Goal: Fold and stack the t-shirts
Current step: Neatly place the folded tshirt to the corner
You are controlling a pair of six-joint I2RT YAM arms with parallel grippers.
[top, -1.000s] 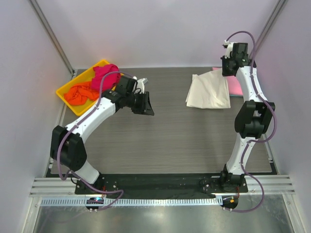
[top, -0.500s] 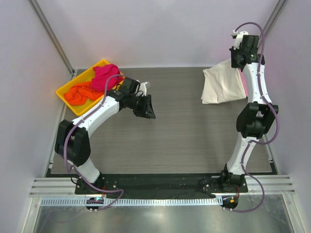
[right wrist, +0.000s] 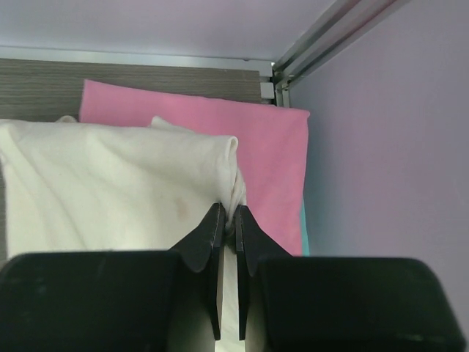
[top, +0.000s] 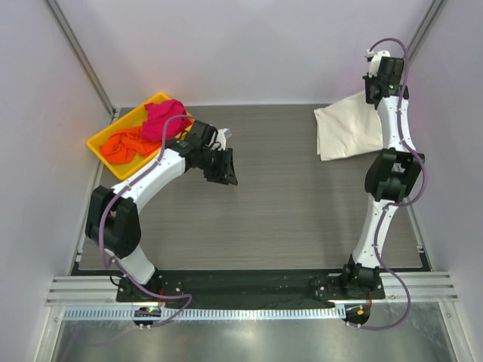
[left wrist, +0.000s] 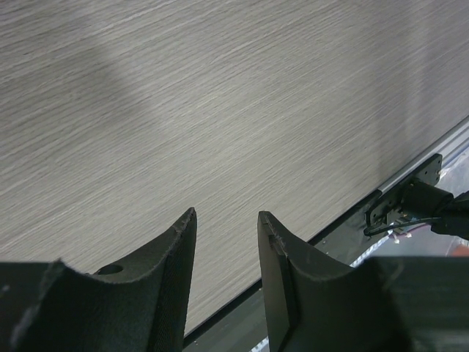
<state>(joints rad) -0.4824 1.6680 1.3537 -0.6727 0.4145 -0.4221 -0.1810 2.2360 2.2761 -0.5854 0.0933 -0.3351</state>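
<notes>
From above: my right gripper [top: 373,94] holds the cream shirt [top: 346,133] by one corner at the far right of the table [top: 279,211]. The cloth hangs from that pinch in a slack, roughly folded sheet, and its lower part spreads toward the table's middle. I cannot tell from here whether its low edge touches the table. At the far left, a yellow tray [top: 96,145] holds an orange shirt [top: 124,145] and a magenta shirt [top: 163,117], both crumpled and touching each other. My left gripper [top: 225,169] hangs over bare table just beside the tray, well apart from the cream shirt. The table is grey with a fine wood grain, and pale lilac walls [top: 226,45] close it in.

Left wrist: the left gripper [left wrist: 227,214] stands with its dark fingers [left wrist: 170,275] moderately apart and nothing between them. Beneath is only streaked grey table [left wrist: 220,88], with a black rail and cable [left wrist: 410,205] at the lower right.

Right wrist: the right gripper [right wrist: 229,214] is pressed nearly closed on a bunched edge of the cream shirt [right wrist: 110,191], which is softly wrinkled with a faint mark. Behind it a pink shirt [right wrist: 267,139] lies flat in the table's corner, with a thin edge of teal shirt [right wrist: 303,229] showing at its right side. A metal frame post [right wrist: 322,33] meets the lilac wall [right wrist: 388,161] there.
</notes>
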